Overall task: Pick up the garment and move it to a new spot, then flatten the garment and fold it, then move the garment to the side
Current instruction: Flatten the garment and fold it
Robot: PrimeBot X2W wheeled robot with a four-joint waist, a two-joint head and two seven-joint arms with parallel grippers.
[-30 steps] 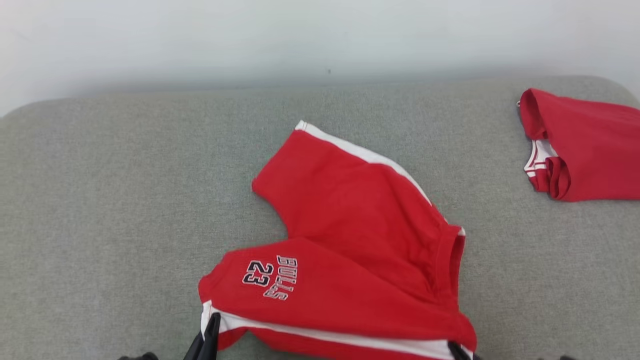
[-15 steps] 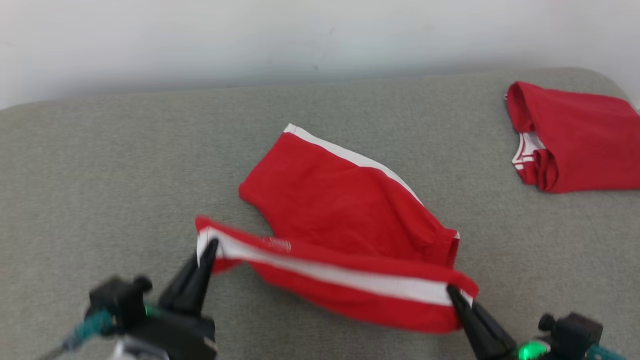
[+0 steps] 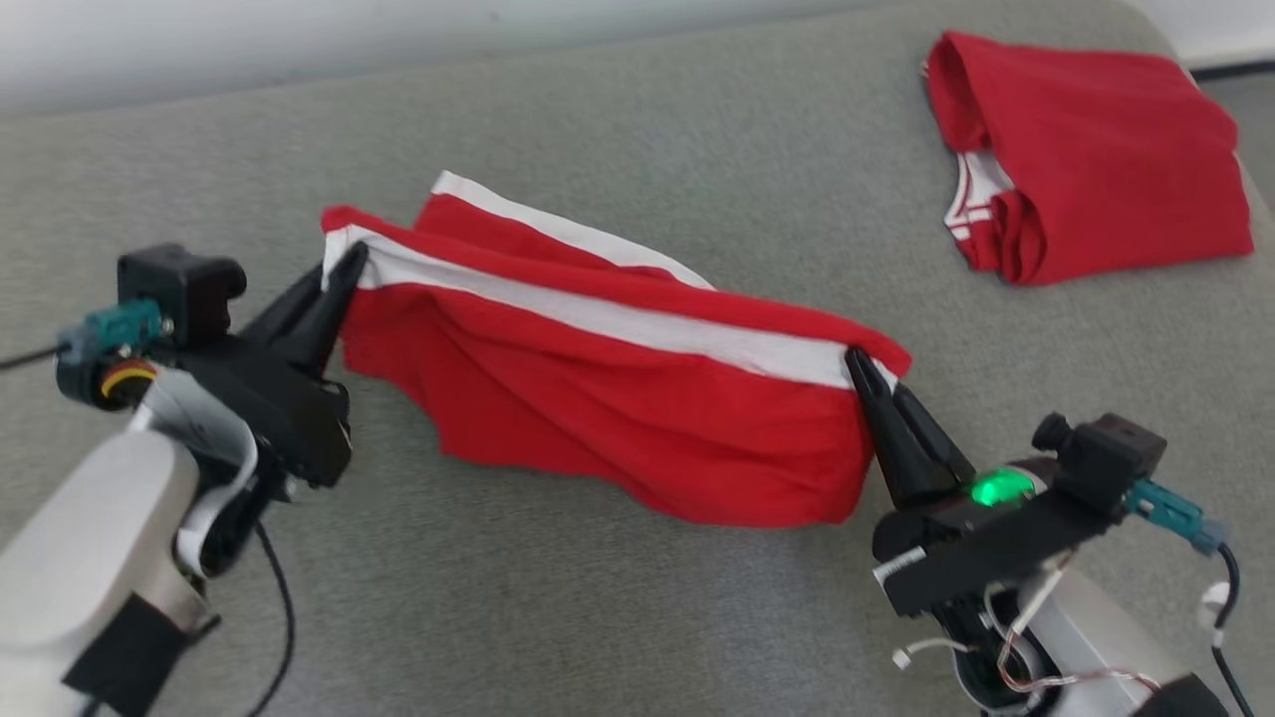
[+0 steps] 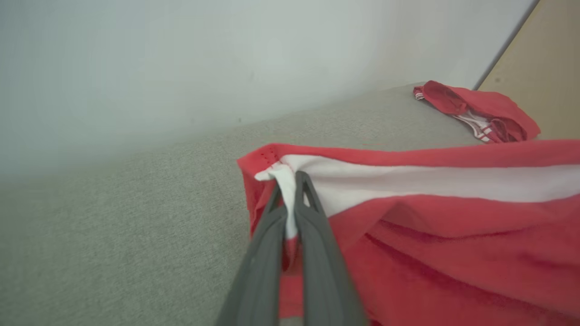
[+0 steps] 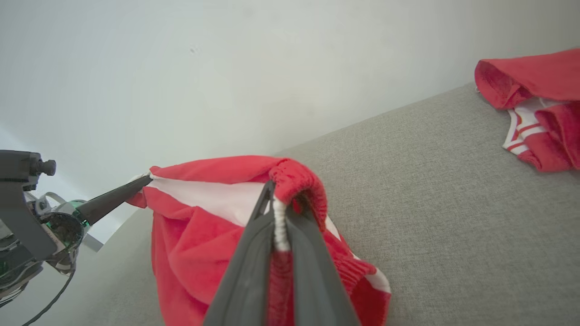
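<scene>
Red shorts (image 3: 618,428) with a white side stripe, held stretched between two claws over the grey bench (image 3: 598,607), the lower cloth sagging to it. Left claw (image 3: 344,269) is closed on the hem corner and right claw (image 3: 859,363) is closed on the waistband end. A folded red garment (image 3: 1096,149) lies well apart at the far right.

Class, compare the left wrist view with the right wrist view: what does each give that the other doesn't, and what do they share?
Left wrist view: a tan panel at the right, and the left gripper close up, shut on the white stripe of the red shorts. Right wrist view: the right gripper shut on the shorts' gathered waistband, with the left gripper side-on. Shared: the shorts, a folded red garment, the grey cushion, the pale wall.
</scene>
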